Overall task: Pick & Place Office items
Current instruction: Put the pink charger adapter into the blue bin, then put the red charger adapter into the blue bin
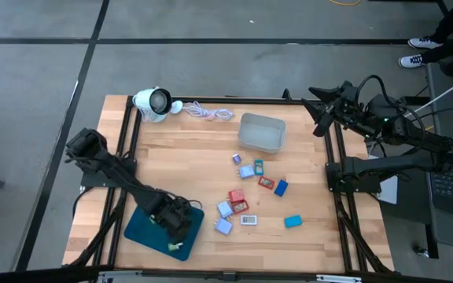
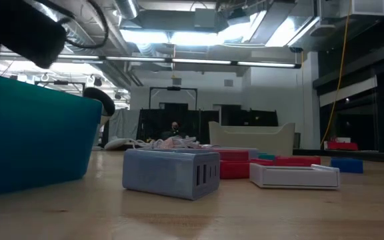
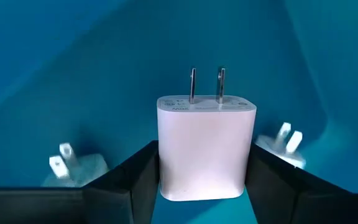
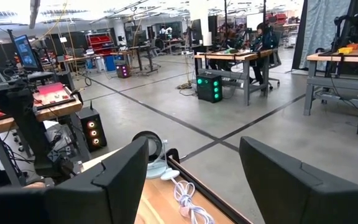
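My left gripper reaches down into the dark teal tray at the table's front left, shut on a white plug-in block with two metal prongs. Two more pale pronged pieces show in the tray on either side of it. Several small blue, red, pink and white pieces lie on the table's middle; in the low view a light blue one is nearest. My right gripper is open and empty, raised past the table's far right corner. My left gripper pinches the white block by its two opposite flat sides between its two fingers. The fingers come from above, pointing down into the tray. The prongs point sideways, along the tray floor. Whether the block touches the floor does not show.
A grey bin stands at the far middle. A white round device with a dark lens and its cord lie at the far left. Bare wood lies along the near edge, right of the tray.
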{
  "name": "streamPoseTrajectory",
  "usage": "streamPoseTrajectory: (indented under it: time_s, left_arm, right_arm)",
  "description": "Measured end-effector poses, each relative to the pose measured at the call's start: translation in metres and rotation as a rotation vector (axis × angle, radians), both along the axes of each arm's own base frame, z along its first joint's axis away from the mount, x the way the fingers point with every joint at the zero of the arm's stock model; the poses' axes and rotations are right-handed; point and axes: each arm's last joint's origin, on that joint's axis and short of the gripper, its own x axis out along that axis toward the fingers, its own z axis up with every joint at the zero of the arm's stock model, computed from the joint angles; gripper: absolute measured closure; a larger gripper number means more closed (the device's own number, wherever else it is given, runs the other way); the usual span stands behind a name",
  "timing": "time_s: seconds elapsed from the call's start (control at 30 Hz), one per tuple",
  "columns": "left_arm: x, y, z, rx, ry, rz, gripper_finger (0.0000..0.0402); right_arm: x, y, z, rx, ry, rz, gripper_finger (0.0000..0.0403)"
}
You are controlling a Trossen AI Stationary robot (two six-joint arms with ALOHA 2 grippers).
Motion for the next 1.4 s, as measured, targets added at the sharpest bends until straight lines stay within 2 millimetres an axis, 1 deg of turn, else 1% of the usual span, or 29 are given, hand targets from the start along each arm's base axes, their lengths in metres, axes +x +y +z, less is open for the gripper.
streamPoseTrajectory:
  time_s: [0.13,0.17,0.2,0.27,0.37,0.43,0.5,0.57,0.67,0.77,0.87,0.97,1.07,1.13,1.23,1.3,1.4]
  left_arm:
    - [0.002,0.005,-0.008,-0.007,-0.040,-0.007,0.0211]
    - [0.002,0.004,-0.008,-0.012,-0.034,-0.006,0.0204]
    - [0.001,0.004,-0.008,-0.016,-0.023,0.000,0.0188]
    - [0.000,0.004,-0.008,-0.038,-0.002,0.010,0.0144]
    - [0.000,0.003,-0.002,-0.095,-0.014,0.004,0.0085]
    - [0.000,0.002,0.005,-0.109,-0.027,0.002,0.0062]
    - [0.001,0.002,0.016,-0.127,-0.057,0.003,0.0052]
    - [0.003,0.005,0.028,-0.119,-0.094,0.011,0.0050]
    - [0.007,0.015,0.048,-0.084,-0.170,0.030,0.0053]
    - [0.012,0.032,0.066,-0.049,-0.234,0.072,0.0057]
    - [0.020,0.054,0.081,-0.007,-0.309,0.097,0.0060]
    - [0.032,0.081,0.094,0.040,-0.375,0.100,0.0060]
    - [0.045,0.113,0.100,0.071,-0.399,0.135,0.0060]
    - [0.053,0.133,0.095,0.079,-0.372,0.177,0.0060]
    - [0.064,0.155,0.079,0.105,-0.321,0.197,0.0060]
    - [0.070,0.162,0.068,0.106,-0.282,0.182,0.0063]
    - [0.082,0.167,0.049,0.114,-0.237,0.157,0.0068]
  right_arm:
    - [0.000,0.000,0.000,0.003,-0.002,0.001,0.0146]
    - [0.000,0.000,0.000,0.004,-0.003,0.001,0.0146]
    - [0.000,0.000,0.000,0.008,-0.005,0.001,0.0146]
    - [0.000,0.000,0.000,0.010,-0.006,0.001,0.0146]
    - [0.000,0.000,0.000,0.009,-0.006,0.001,0.0146]
    - [0.000,0.000,0.000,0.009,-0.007,0.001,0.0146]
    - [0.000,0.000,0.001,0.008,-0.012,0.001,0.0146]
    - [0.000,0.000,0.001,0.007,-0.012,0.001,0.0146]
    - [0.000,0.000,0.001,0.006,-0.011,0.001,0.0146]
    - [0.000,0.000,0.001,0.005,-0.010,0.001,0.0146]
    - [0.000,0.000,0.001,0.006,-0.011,0.001,0.0146]
    - [0.000,0.000,0.001,0.006,-0.011,0.004,0.0146]
    - [0.000,0.000,0.001,0.007,-0.011,0.005,0.0146]
    - [0.000,0.000,0.001,0.007,-0.011,0.005,0.0146]
    - [0.000,0.000,0.001,0.009,-0.012,0.005,0.0146]
    - [0.000,0.000,0.001,0.010,-0.013,0.005,0.0146]
    - [0.000,0.000,0.001,0.012,-0.014,0.005,0.0146]
